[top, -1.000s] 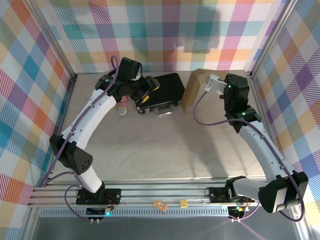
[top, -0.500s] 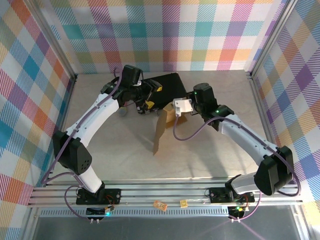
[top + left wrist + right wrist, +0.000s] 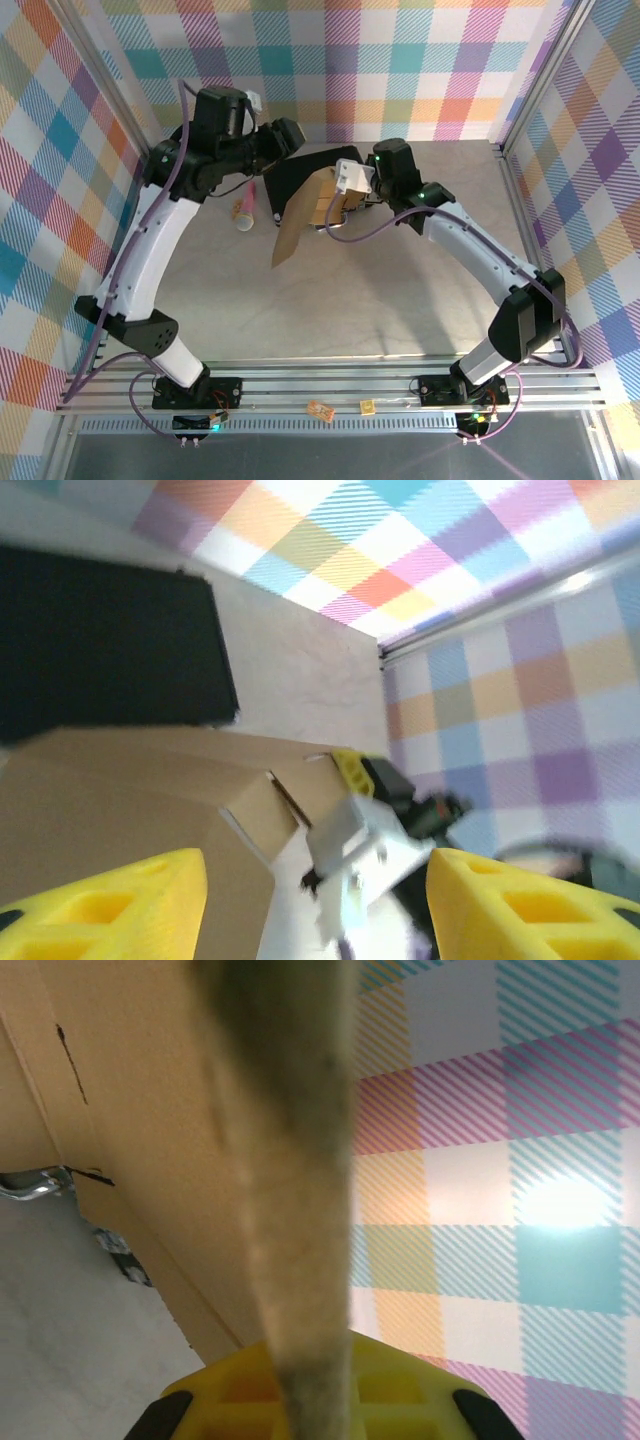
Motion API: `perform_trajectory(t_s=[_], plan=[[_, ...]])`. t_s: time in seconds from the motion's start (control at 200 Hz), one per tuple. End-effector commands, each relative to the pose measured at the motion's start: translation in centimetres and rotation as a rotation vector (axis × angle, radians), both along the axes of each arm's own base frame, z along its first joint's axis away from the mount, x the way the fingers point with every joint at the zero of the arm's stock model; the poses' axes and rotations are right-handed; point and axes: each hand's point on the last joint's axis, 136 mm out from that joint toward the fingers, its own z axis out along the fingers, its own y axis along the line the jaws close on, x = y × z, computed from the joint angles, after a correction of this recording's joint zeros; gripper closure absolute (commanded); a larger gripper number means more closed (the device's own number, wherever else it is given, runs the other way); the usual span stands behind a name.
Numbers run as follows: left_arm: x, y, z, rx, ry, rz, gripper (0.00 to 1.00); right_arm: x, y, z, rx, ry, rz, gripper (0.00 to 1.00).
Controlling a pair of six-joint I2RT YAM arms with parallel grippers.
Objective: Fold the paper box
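The paper box (image 3: 298, 218) is a brown cardboard sheet with flaps, held tilted on edge above the table's back middle. My right gripper (image 3: 346, 198) is shut on its upper right edge. In the right wrist view the cardboard (image 3: 150, 1110) rises straight out of the yellow fingers (image 3: 240, 1385), its edge blurred. My left gripper (image 3: 289, 134) is lifted near the back wall, just left of and above the box, and stands open. In the left wrist view its yellow fingertips (image 3: 110, 900) are wide apart with nothing between them, facing the cardboard (image 3: 120, 780) and the right gripper (image 3: 375, 780).
A black hard case (image 3: 292, 176) lies at the back, partly hidden behind the cardboard. A small pink and cream object (image 3: 243, 211) lies on the table left of the box. Checked walls close in the back and sides.
The right arm carried the box from the back right corner leftward, to in front of the black case. The left arm lifted off the case and drew up toward the back wall.
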Motion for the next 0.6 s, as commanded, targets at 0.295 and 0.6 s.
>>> perform_trajectory(t_s=[0.295,0.6], plan=[[-4.5,-1.8,-8.6,0.893,-0.269,-0.318,0.19,-1.3,0.1,-1.3,0.166,0.205,-0.062,1.00],[-6.9,-1.4,-7.3,0.961,-0.493,-0.276,0.11,-1.8,-1.0,-1.4,0.236,0.283,-0.071,1.00]])
